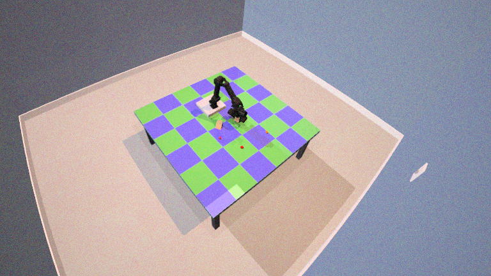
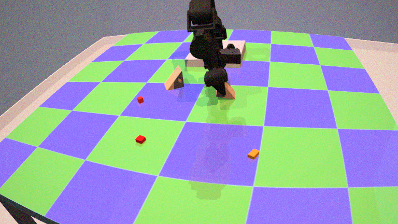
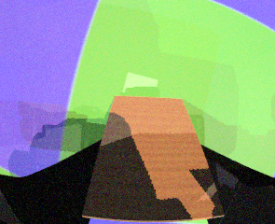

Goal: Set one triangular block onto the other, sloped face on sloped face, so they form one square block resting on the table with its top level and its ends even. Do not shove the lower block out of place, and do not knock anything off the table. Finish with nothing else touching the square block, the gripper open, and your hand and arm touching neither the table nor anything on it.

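Observation:
Two tan triangular blocks lie on the checkered table [image 2: 299, 156] [image 1: 217, 171]. One triangular block [image 2: 229, 92] [image 1: 236, 118] [image 3: 158, 144] sits on a green square under my gripper [image 2: 222, 91] [image 1: 238, 116] [image 3: 147, 146], whose fingers are shut on its two ends; it rests on the table. In the wrist view its sloped face runs away from the camera between the dark fingers. The other triangular block [image 2: 174, 79] [image 1: 218, 124] stands apart to the left, on the edge of a purple square, untouched.
The arm's pale base plate [image 2: 240, 48] [image 1: 204, 107] lies behind the blocks. Two small red cubes [image 2: 140, 99] [image 2: 140, 139] and a small orange block [image 2: 253, 153] lie nearer the front of the table.

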`<state>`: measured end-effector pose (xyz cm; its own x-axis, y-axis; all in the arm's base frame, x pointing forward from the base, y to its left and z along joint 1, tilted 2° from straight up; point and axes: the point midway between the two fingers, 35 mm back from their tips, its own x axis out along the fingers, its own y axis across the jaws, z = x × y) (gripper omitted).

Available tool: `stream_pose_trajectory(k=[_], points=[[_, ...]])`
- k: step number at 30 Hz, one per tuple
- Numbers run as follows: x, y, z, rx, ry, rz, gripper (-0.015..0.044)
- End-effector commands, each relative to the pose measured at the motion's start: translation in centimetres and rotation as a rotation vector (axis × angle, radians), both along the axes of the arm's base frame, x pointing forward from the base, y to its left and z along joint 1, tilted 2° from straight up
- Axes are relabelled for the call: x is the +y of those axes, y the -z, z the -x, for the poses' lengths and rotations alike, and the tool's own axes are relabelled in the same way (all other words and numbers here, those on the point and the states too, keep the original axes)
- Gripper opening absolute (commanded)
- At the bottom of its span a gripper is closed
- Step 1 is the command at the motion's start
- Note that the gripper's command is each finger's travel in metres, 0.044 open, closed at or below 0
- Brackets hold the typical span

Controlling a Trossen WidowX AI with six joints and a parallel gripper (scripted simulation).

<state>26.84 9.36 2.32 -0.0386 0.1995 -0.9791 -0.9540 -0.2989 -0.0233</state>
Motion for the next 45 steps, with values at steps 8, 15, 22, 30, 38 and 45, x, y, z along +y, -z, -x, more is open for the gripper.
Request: stream_pose_trajectory(k=[8,15,22,30,38,45], points=[[1.7,-1.0,0.6,-0.087,0.007,0.274,0.0],[2.8,-1.4,1.0,-0.14,0.012,0.445,0.0],[4.0,-1.5,1.4,-0.192,0.016,0.616,0.0],[5.4,-1.4,1.8,-0.253,0.021,0.815,0.0],[6.7,-1.0,2.2,-0.315,0.026,1.014,0.0],[6.3,-0.9,2.3,-0.291,0.026,0.988,0.0131]])
